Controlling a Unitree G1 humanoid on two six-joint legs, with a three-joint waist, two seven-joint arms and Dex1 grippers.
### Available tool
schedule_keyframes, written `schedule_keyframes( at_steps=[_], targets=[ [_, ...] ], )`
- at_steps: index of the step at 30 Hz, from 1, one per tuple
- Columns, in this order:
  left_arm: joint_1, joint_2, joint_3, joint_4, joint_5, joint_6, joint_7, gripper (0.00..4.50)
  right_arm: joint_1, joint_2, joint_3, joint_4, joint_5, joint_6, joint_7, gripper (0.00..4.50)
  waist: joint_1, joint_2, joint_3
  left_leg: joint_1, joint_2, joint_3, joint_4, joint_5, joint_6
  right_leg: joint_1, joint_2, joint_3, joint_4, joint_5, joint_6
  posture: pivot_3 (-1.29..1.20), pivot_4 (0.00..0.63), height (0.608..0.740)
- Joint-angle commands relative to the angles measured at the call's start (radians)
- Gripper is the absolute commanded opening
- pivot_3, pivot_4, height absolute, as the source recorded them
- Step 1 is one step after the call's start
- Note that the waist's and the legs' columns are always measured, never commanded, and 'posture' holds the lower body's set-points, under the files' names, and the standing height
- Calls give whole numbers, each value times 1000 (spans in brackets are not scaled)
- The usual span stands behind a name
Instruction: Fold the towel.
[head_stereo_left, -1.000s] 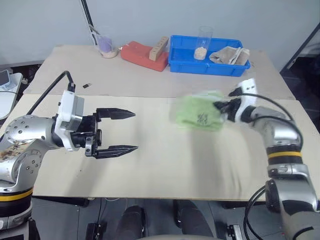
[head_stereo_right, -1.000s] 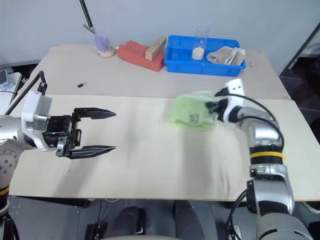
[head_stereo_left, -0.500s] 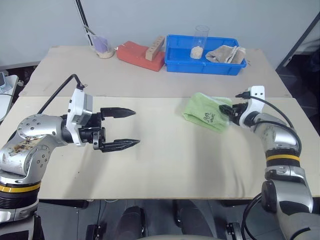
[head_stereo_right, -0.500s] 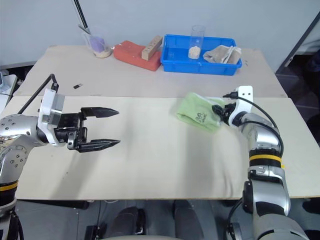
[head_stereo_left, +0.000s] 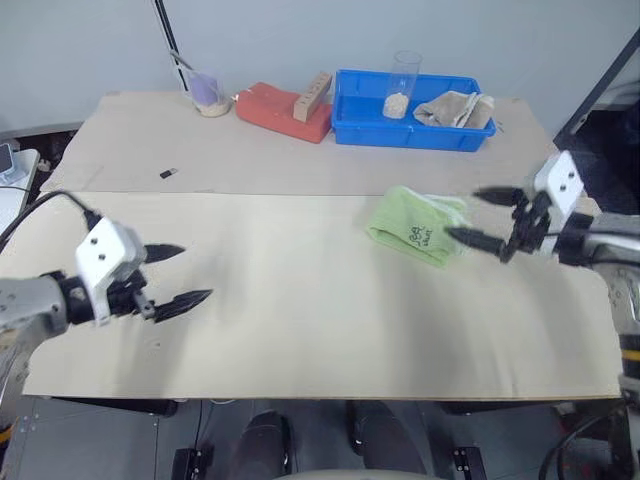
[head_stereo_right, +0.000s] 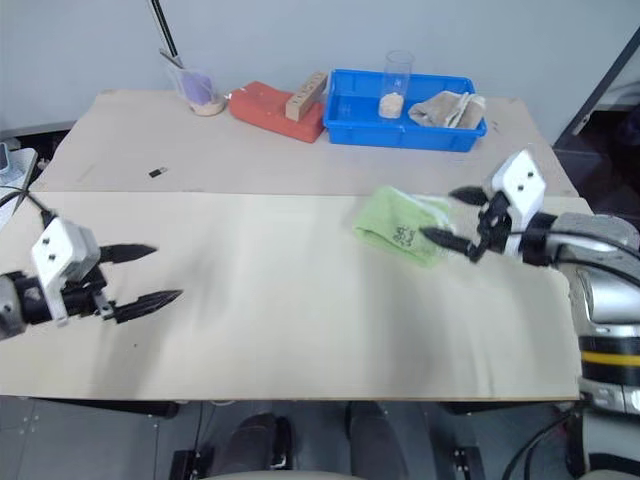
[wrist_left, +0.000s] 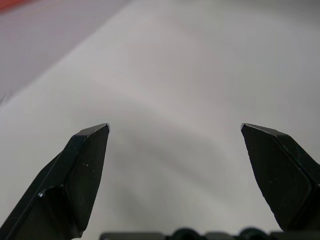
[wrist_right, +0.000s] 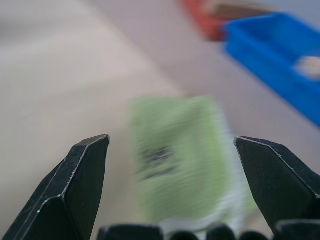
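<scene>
I see the towel (head_stereo_left: 417, 227) folded, lying free on the tabletop (head_stereo_left: 300, 310) toward its right edge. Right end effector (head_stereo_left: 488, 217) spread wide beside it; left end effector (head_stereo_left: 174, 274) spread wide, empty, near left edge.

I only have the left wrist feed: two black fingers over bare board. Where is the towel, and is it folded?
Observer: The towel lies folded into a small green bundle on the front board, over on the robot's right, logo side up.
Operator: Is the right gripper on it?
Observer: No. The right gripper is open just beside the towel's right edge, holding nothing.
Operator: And my left gripper, relative to the towel?
Observer: The left gripper is open near the board's left end, well apart from the towel.
Operator: Anything else close to the towel?
Observer: A blue bin sits behind it on the rear board, holding a beige cloth and a clear cup.
</scene>
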Motion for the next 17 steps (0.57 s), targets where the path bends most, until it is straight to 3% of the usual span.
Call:
schedule_keyframes(
  at_steps=[1,17],
  targets=[
    [36,-16,95,-36,20,-32,19,4500,64,-49,-24,-53,12,-45,74,4445,4,0,0,1,0,0,0,0,0,0,0,0,0,-1,-2,0,150,714],
    [15,-27,106,-30,-13,-4,41,4500,102,-56,-31,34,-12,-95,67,4445,14,-1,0,5,-1,5,0,0,0,1,-1,0,1,-3,-6,0,150,714]
  ],
)
